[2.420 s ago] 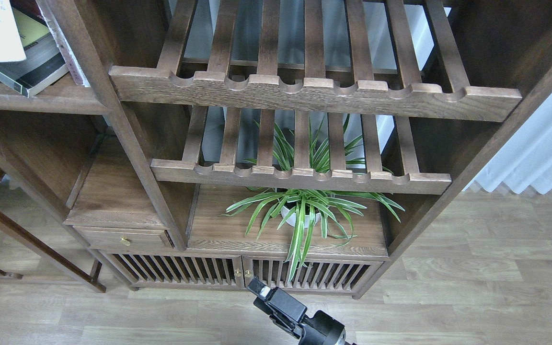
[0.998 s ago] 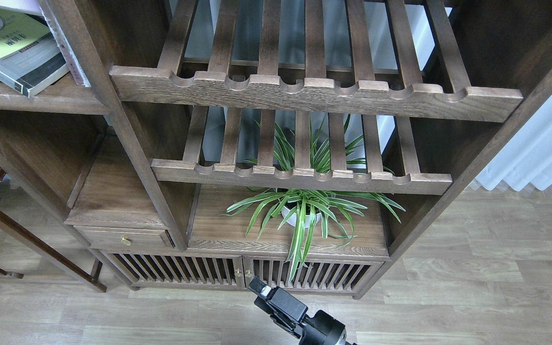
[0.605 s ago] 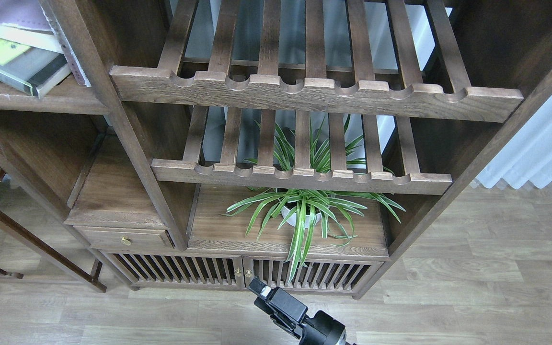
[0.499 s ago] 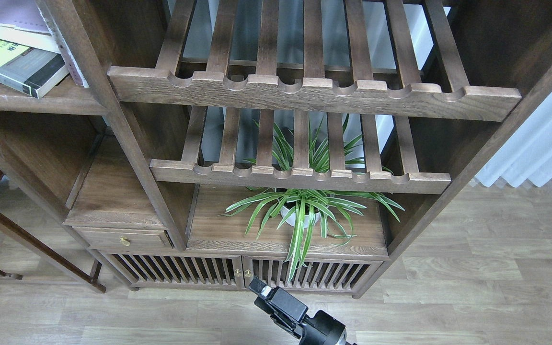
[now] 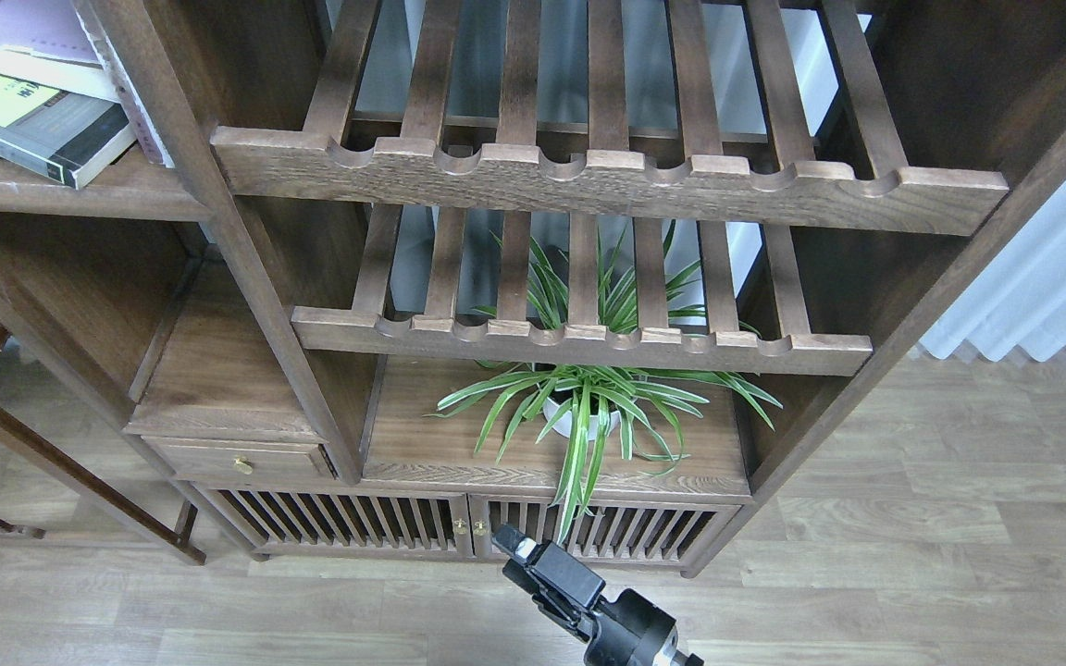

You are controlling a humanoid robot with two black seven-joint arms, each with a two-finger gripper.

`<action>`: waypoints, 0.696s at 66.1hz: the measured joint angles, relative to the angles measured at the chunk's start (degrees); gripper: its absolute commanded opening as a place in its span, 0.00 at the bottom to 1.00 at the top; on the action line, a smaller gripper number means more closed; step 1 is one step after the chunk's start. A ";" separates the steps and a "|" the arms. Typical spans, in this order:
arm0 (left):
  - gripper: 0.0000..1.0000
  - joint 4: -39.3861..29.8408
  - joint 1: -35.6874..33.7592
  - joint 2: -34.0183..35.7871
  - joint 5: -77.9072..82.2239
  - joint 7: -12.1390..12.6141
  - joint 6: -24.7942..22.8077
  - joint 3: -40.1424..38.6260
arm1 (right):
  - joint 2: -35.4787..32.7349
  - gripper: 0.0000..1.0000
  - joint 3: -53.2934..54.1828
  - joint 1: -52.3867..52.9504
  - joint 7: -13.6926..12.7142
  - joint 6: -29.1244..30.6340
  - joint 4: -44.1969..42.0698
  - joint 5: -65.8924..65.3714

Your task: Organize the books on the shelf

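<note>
Upper left of frame: a thin pale book (image 5: 29,42) lies stacked on a thick grey book (image 5: 33,129), both flat on the shelf (image 5: 61,194), corners near its rounded front edge. Bottom centre, one gripper (image 5: 519,550) over open floor (image 5: 866,573); whether it's open or closed, cannot tell.

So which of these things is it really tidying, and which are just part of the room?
Part of the job:
- pale lavender book, lying on top
- grey-black book, with its yellow-green panel, underneath
- solid shelf board that bears them

Just there:
- potted plant
- two slatted racks
- small drawer
- curtain

One gripper hangs low, away from the books.
</note>
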 measured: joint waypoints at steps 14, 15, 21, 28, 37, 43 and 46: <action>0.74 -5.36 8.71 -1.77 -1.84 -0.01 0.00 -1.05 | 0.00 0.99 0.63 0.12 0.00 0.00 0.16 0.00; 0.74 -5.57 9.01 -1.93 -1.86 -0.01 0.00 -1.11 | 0.00 0.99 0.66 0.12 0.00 0.00 0.18 0.00; 0.74 -6.56 10.52 -2.74 -1.88 -0.01 0.00 -1.43 | 0.00 0.99 0.82 0.14 0.00 0.00 0.25 0.00; 0.76 -7.45 12.48 -3.56 -1.90 -0.01 0.00 -1.56 | 0.00 0.99 1.04 0.15 0.00 0.00 0.33 0.00; 0.79 -8.68 15.60 -5.50 -1.91 0.18 0.00 -1.50 | 0.00 0.99 1.22 0.21 0.00 0.00 0.33 0.00; 0.82 -9.39 18.39 -7.67 -1.91 0.36 0.00 -0.50 | 0.00 0.99 1.73 0.24 0.03 0.00 0.29 0.00; 0.83 -9.50 19.54 -8.88 -1.91 0.44 0.00 -0.20 | 0.00 0.99 1.90 0.24 0.04 0.00 0.28 0.00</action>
